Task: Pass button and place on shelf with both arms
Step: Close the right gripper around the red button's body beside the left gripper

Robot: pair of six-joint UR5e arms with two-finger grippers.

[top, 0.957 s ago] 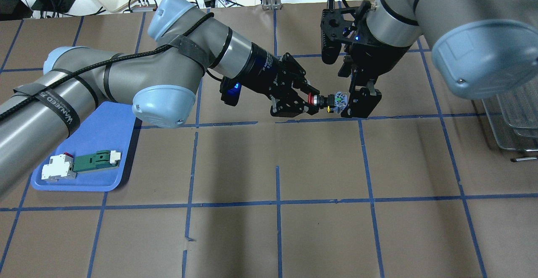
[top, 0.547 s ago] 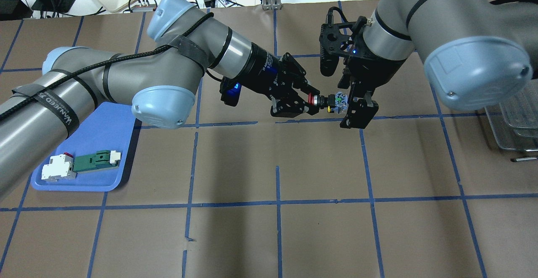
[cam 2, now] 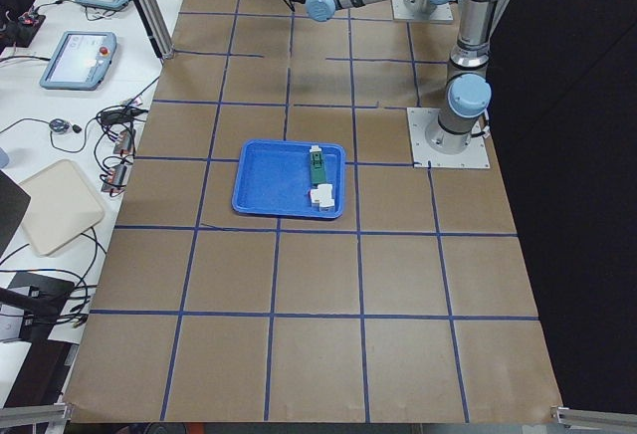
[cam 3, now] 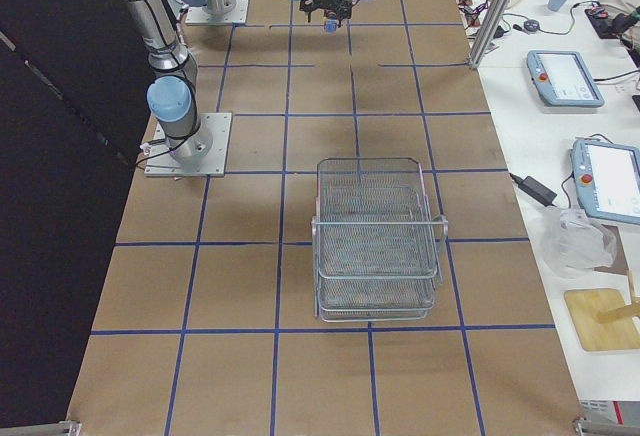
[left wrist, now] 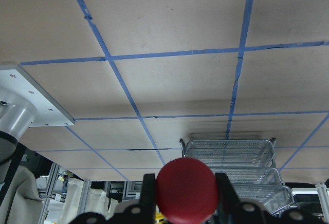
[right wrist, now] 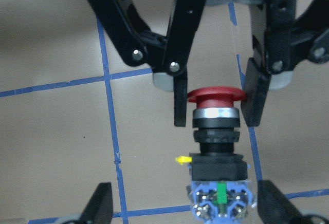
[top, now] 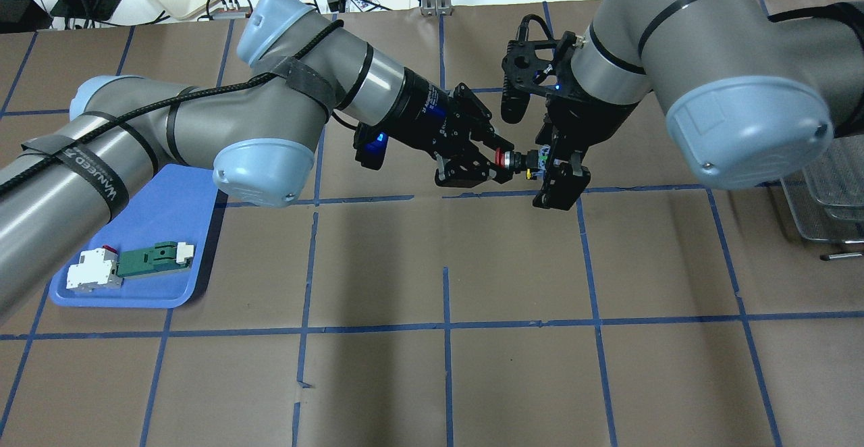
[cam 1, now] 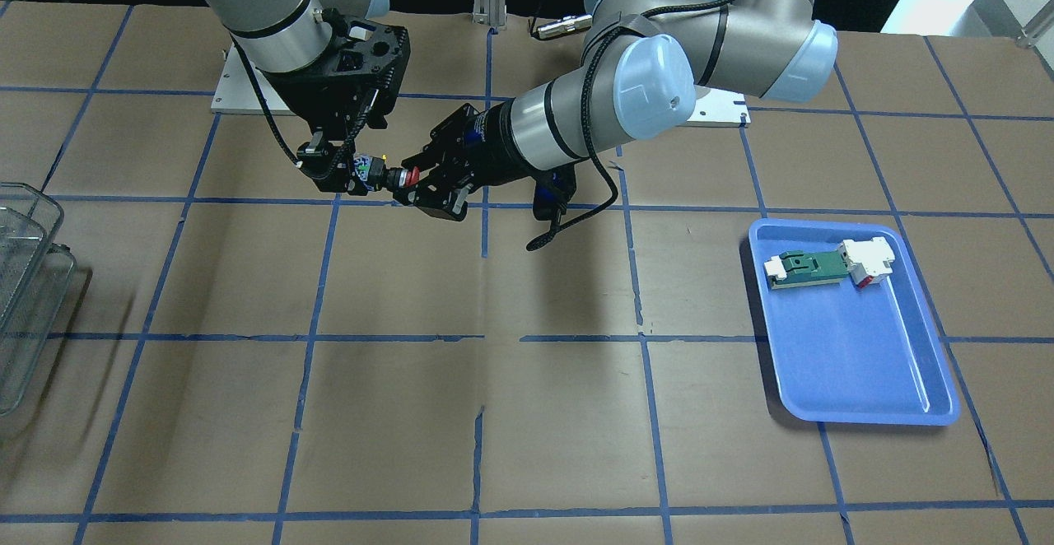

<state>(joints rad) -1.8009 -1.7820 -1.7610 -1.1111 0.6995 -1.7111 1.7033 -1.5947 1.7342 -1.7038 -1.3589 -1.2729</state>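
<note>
In the front-facing view the button point(cam 1: 380, 174) is held in the air above the brown surface point(cam 1: 527, 413), between the two arms, with the left hand point(cam 1: 409, 179) clamped on its cap end and the right hand point(cam 1: 344, 176) brought up to its back end; the shelf point(cam 1: 25, 281) is seen well apart at the edge of the picture, and the blue tray point(cam 1: 865, 397) lies on the other side. From overhead the same line-up is shown: the button lies roughly level, cap toward the left arm, and the fingers of the right hand are spread above and below its rear. The side views are too distant for either hand to be judged, though the shelf is shown standing free on the surface. In the left wrist view the red cap point(left wrist: 186, 188) is gripped from both sides. In the right wrist view the right hand's fingers point(right wrist: 100, 206) are seen apart, straddling the blue-and-white block point(right wrist: 220, 199) without touching it. The button is judged light, rigid and hard-shelled, its rounded cap likely slippery; the squarer block and the black collar point(right wrist: 216, 134) are judged the surer places to be taken, with the small terminals at the back treated gently
</note>
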